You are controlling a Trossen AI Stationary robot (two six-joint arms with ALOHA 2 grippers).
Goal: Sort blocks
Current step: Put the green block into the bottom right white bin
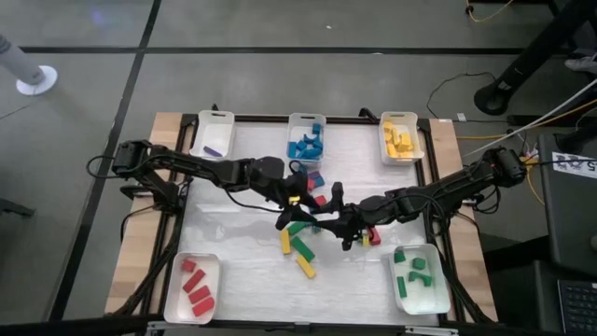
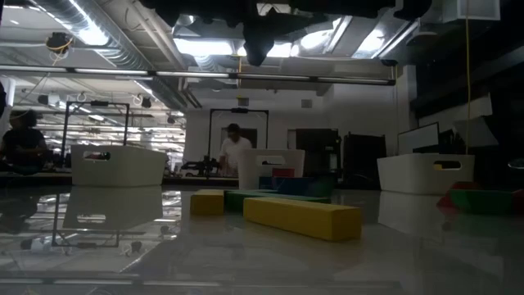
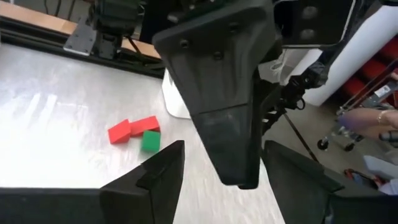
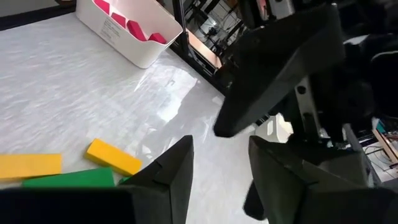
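Both grippers hang close together above the middle of the table. My left gripper is open. A dark finger of the right gripper shows between its fingers, and I cannot tell whether they touch. My right gripper is open, with only bare table showing between its fingertips. Below them lie loose blocks: yellow bars, a green bar, two red blocks and a green cube.
White trays stand along the table's edges. At the far edge are one with a purple block, one with blue blocks and one with yellow blocks. Near left is the red tray, near right the green one. A person stands in the room behind.
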